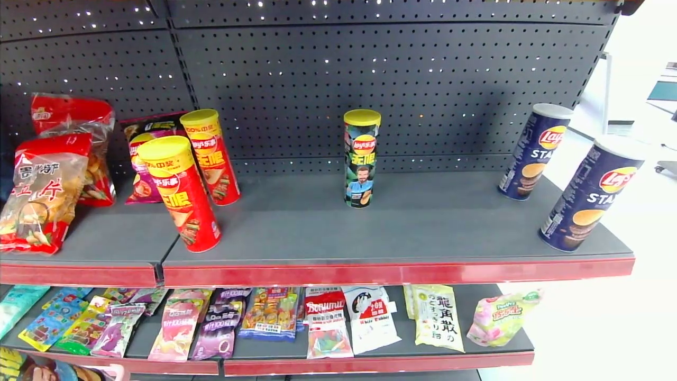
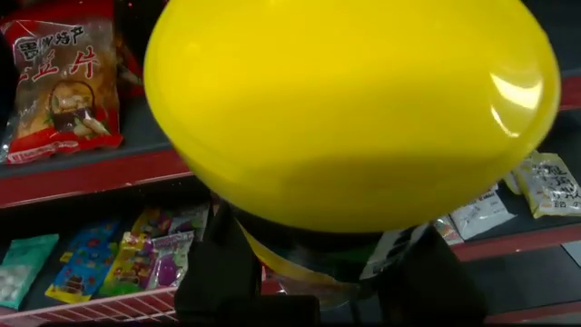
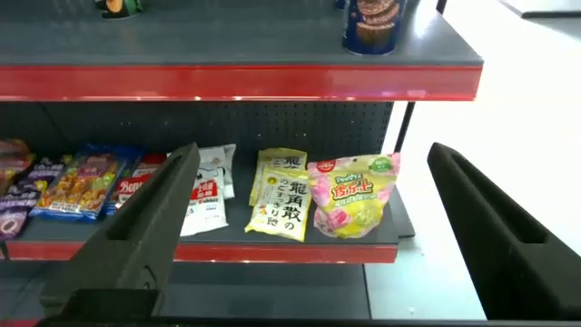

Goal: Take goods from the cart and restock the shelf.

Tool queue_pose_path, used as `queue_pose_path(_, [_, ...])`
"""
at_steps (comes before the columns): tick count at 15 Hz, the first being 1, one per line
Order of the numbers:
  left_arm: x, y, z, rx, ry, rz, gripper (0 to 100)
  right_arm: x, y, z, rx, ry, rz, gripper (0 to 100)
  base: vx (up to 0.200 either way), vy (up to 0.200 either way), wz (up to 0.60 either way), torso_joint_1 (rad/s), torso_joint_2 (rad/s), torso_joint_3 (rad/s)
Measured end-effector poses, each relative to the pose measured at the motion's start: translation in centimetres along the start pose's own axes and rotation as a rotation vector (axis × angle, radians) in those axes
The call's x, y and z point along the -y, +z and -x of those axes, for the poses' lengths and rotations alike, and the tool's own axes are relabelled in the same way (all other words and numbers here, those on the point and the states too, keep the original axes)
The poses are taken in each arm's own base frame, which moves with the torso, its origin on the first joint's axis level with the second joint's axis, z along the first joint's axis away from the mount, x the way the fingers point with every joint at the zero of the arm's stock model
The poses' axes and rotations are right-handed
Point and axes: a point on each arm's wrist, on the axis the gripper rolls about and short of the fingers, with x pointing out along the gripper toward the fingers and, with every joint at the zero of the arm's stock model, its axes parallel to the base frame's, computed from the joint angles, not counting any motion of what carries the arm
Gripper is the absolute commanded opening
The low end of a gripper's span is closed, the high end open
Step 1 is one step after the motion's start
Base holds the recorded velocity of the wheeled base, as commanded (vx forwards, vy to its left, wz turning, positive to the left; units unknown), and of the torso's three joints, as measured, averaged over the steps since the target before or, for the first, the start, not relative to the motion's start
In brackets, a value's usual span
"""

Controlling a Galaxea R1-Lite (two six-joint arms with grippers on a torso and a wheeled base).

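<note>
Chip can with a glossy yellow plastic lid, slightly domed, over a dark tube. It sits clamped in my left gripper, with a black finger on each side of the body, held out in front of the shelving at about the level of the upper shelf's red front lip.

From my head camera, the upper shelf is a flat, matte grey board with a perforated pegboard back. A matching can stands near the centre, two red cans at 9 o'clock, two blue cans at 3 o'clock. My right gripper hangs with its fingers wide apart and nothing between them, facing the lower shelf and its soft, crinkly packets.

My worries: the tube is smooth and round, so it could twist or slide in the clamp. It is tall and narrow, so a tilted set-down would likely topple it. Coming in too low, its base could catch the red lip. Steering too close, it could knock over a standing can, which would roll.
</note>
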Motion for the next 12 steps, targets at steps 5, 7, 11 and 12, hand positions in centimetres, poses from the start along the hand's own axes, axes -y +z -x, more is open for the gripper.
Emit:
queue_pose_path(5, [0.1,-0.1,0.2,0.005,-0.024,0.0,0,0.0,7.5,-0.1,0.054,0.086,-0.037,100,0.0,0.0,0.0,0.0,0.0,0.0])
queue_pose_path(7, [0.1,-0.1,0.1,-0.008,-0.036,0.001,0,0.0,10.0,-2.0,-0.013,0.176,0.019,100,0.0,0.0,0.0,0.0,0.0,0.0])
queue_pose_path(11, [-0.2,1.1,-0.4,-0.084,0.002,-0.054,0,-0.1,9.1,-3.8,-0.13,0.239,0.055,100,0.0,0.0,0.0,0.0,0.0,0.0])
queue_pose_path(12, [-0.3,1.6,-0.5,-0.082,0.011,-0.065,0,-0.1,9.1,-3.9,-0.134,0.236,0.061,100,0.0,0.0,0.0,0.0,0.0,0.0])
